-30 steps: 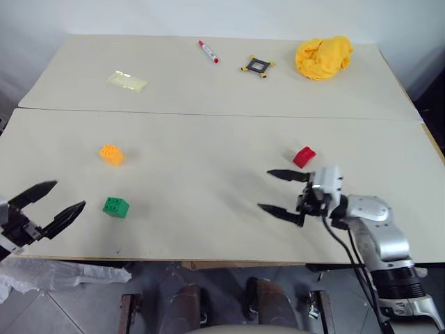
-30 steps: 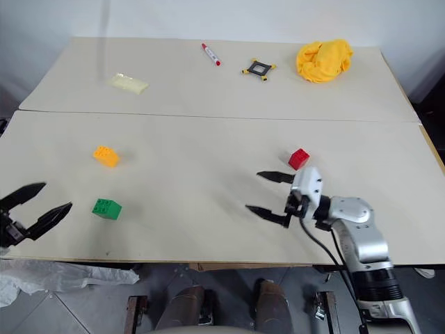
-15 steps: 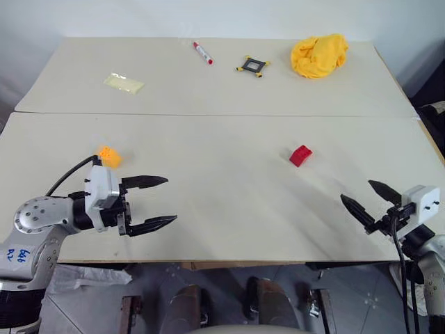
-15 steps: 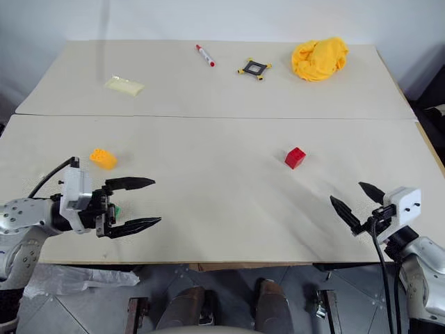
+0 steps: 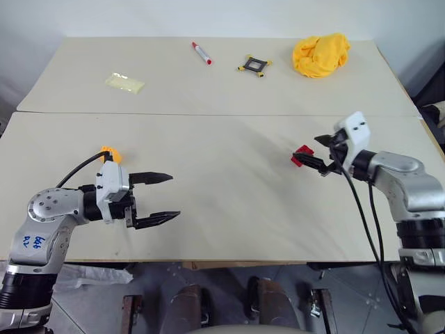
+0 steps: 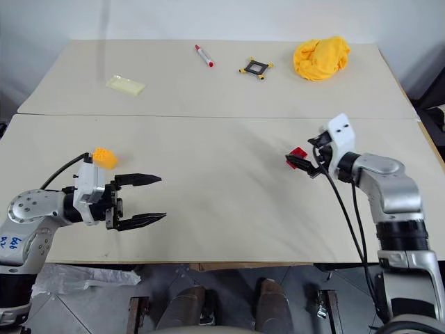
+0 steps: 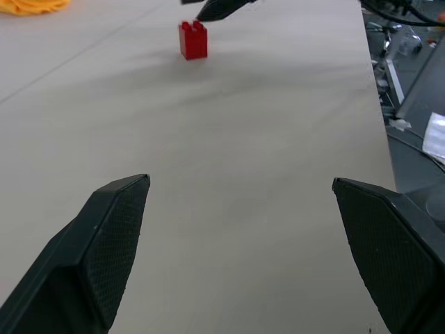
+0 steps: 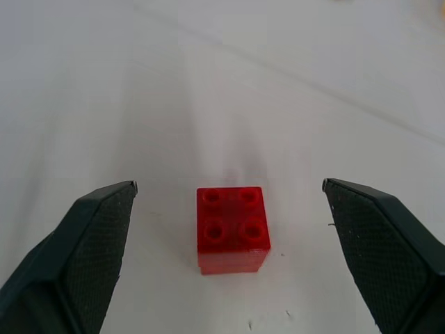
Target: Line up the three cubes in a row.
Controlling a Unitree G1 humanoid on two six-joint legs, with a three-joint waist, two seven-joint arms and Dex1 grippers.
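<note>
The red cube [image 8: 231,228] stands on the table between the open fingers of my right gripper [image 5: 306,150], touching neither finger in the right wrist view. My left gripper [image 5: 173,196] hovers open and empty over the table's front left, pointing right toward the red cube [image 7: 193,40]. The orange-yellow cube [image 5: 110,152] peeks out just behind the left gripper's body. The green cube is hidden behind my left arm.
On the far half of the table [image 5: 229,209] lie a pale yellow packet [image 5: 125,82], a red marker [image 5: 201,53], a black square frame with yellow corners [image 5: 255,65] and a crumpled yellow cloth [image 5: 320,54]. A seam crosses the table between its two halves.
My left gripper swung in from the left edge, covering the green cube, then held still. My right gripper drew back to the front right, then moved forward to straddle the red cube.
</note>
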